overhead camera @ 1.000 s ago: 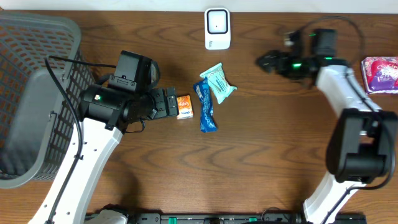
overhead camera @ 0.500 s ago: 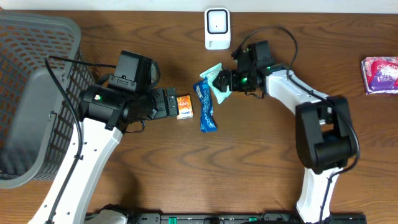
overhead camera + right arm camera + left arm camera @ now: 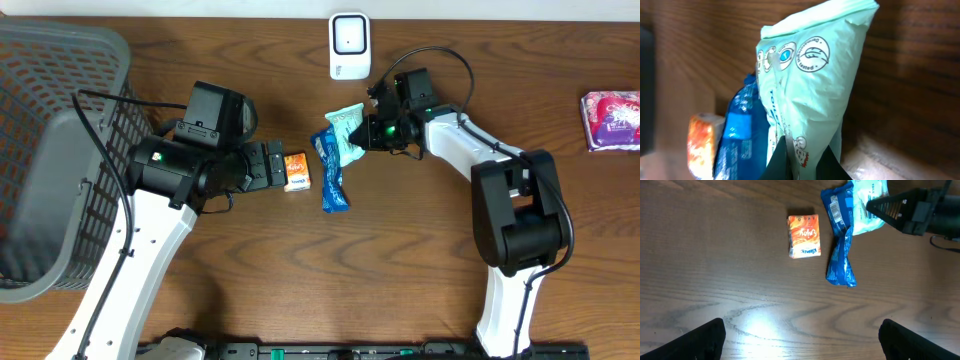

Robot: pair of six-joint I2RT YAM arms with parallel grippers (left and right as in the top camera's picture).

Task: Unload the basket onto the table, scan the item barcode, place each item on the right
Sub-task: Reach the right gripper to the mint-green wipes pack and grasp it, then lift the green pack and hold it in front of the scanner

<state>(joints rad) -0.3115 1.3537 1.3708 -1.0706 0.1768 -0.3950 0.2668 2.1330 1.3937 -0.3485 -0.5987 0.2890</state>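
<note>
A mint-green wipes packet [image 3: 346, 126] [image 3: 810, 85] lies beside a blue snack packet [image 3: 333, 176] [image 3: 840, 240] mid-table. My right gripper [image 3: 369, 132] [image 3: 802, 162] is shut on the green packet's right end, its dark fingers pinching the film, and that end is tilted up. An orange box [image 3: 296, 171] [image 3: 804, 236] sits just left of the blue packet. My left gripper [image 3: 272, 166] [image 3: 801, 340] is open with nothing between its fingers [image 3: 702, 339], a short way left of the orange box. The white scanner [image 3: 349, 45] stands at the table's back edge.
A grey mesh basket [image 3: 50, 150] fills the left side of the table. A pink packet [image 3: 612, 120] lies at the far right. The right arm's cable loops above the green packet.
My right arm swung in from the far right to the green packet, and its jaws went from open to shut on the packet's end. The left arm stayed still.
</note>
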